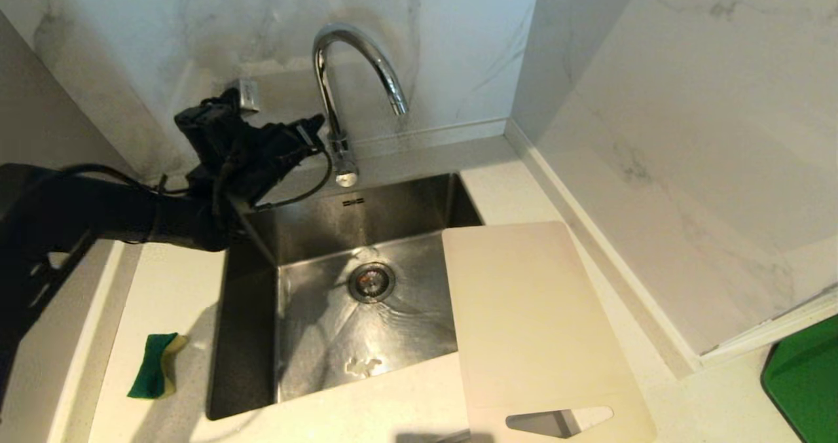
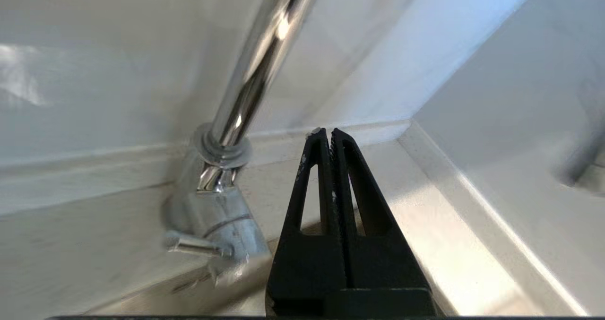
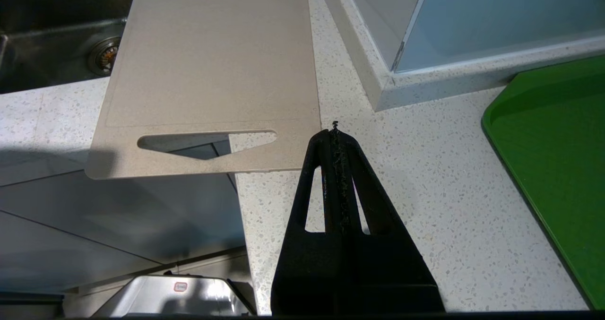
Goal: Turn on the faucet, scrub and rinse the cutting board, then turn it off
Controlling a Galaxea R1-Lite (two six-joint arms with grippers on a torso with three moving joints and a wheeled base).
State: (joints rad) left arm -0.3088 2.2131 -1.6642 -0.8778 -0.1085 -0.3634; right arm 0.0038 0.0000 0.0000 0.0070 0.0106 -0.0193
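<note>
Head view: left gripper at the faucet, board across the sink corner

Head view shows the sink (image 1: 314, 233) as the one container here: a steel basin set in the counter (image 1: 170, 286), holding only its drain (image 1: 371, 281) and a small wet patch near the front wall. No water falls from the spout.

The faucet (image 1: 337, 109) stands behind the sink's back rim, its arch curving over toward the sink's right side with the spout mouth pointing down. In the left wrist view its lever (image 2: 191, 245) sticks out sideways from the faucet (image 2: 246, 79) base.

The left gripper (image 1: 313, 129) is behind the sink's back-left corner, just beside the faucet's stem. Its fingers (image 2: 321, 168) are pressed together with nothing between them, tips close to the stem; whether they touch it cannot be told.

The board (image 1: 537, 312) lies flat on the sink's right side, its far left corner overhanging the basin. Its long axis runs from the sink's back toward the counter's front edge, slightly angled, with the slot (image 1: 556, 422) at the near end, which juts past the counter edge.

The right gripper (image 3: 334, 128) hangs off the sink's front-right, beside the board (image 3: 212, 64) at its slot end, fingers closed and empty.

A sponge (image 1: 156, 364) lies on the counter left of the sink. A green tray (image 1: 805, 377) sits well right of it.
</note>
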